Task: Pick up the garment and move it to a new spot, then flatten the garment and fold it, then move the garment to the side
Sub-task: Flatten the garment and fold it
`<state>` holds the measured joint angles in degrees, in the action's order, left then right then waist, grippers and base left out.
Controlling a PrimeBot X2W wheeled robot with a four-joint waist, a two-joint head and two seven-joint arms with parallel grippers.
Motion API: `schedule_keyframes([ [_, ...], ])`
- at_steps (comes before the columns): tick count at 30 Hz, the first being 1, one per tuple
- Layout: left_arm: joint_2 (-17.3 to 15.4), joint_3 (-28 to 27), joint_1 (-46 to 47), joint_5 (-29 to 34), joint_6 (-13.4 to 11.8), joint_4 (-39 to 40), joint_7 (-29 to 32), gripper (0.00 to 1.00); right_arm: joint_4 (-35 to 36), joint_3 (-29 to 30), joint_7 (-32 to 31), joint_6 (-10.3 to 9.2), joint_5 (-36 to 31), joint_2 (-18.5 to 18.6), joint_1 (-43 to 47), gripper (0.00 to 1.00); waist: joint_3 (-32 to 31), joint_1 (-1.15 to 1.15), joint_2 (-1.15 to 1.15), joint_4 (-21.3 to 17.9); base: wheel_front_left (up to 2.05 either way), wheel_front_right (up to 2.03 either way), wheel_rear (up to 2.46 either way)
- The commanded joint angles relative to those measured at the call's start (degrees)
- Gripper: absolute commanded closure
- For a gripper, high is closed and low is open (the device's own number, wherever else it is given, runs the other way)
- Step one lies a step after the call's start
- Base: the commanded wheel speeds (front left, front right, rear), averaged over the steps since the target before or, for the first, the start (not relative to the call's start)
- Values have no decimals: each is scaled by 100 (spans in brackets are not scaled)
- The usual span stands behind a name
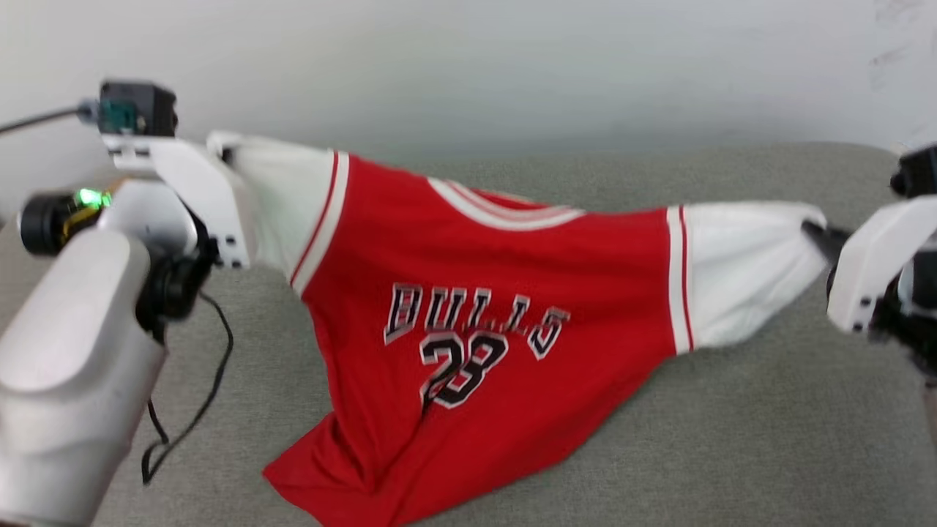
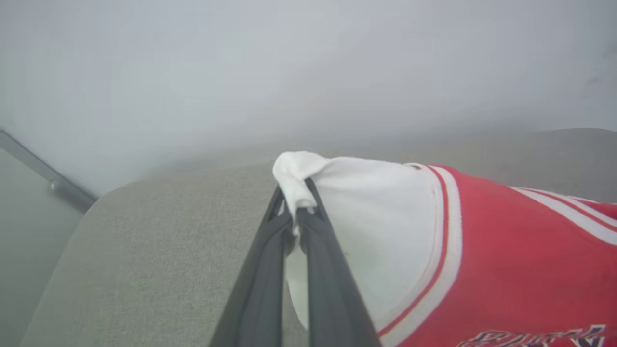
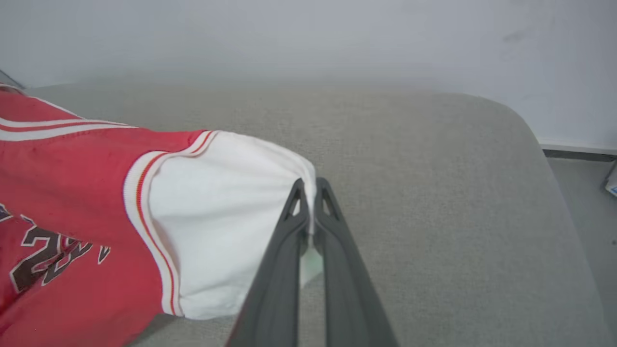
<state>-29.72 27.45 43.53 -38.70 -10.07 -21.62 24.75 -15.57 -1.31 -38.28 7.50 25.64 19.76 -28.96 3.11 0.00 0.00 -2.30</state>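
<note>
Hem of the garment (image 1: 483, 293) lies rumpled on the grey cushion (image 1: 732, 439); its red body (black lettering, creased number) hangs stretched above. Farther off, left gripper (image 2: 295, 189) and right gripper (image 3: 311, 187) each clamp a white sleeve tip, left one higher.

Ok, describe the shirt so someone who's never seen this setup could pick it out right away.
Look at the grey cushioned surface before the pale wall. Stretched over it between the left gripper and right gripper, each pinching a white sleeve, is the garment, hem trailing on the cushion. Unlike the thin black cable nearby, it's bright red with black lettering and a number.
</note>
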Motion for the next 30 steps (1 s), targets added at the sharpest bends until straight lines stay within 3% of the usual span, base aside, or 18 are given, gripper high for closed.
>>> schedule_keyframes([
  [1, 21, -1, 259, 96, 42, -132, -116, 100, -98, -95, 126, -2, -77, 130, -322, 100, 81, 0, 0, -32, 0, 0, 0],
  [13, 204, -273, 2549, 559, 148, -1023, -1153, 100, -932, -883, 1110, -4, -264, 589, -3117, 100, 1293, 0, 0, -202, 0, 0, 0],
  [20, 198, -601, 3723, 642, 37, -1231, -1807, 100, -1369, -1057, 1816, -4, -520, 608, -4685, 100, 1914, 0, 0, -286, 0, 0, 0],
  [30, 93, -617, 4653, 835, 182, -1391, -2294, 100, -1963, -1244, 2731, -4, -730, 617, -6082, 100, 2412, 0, 0, -371, 0, 0, 0],
])
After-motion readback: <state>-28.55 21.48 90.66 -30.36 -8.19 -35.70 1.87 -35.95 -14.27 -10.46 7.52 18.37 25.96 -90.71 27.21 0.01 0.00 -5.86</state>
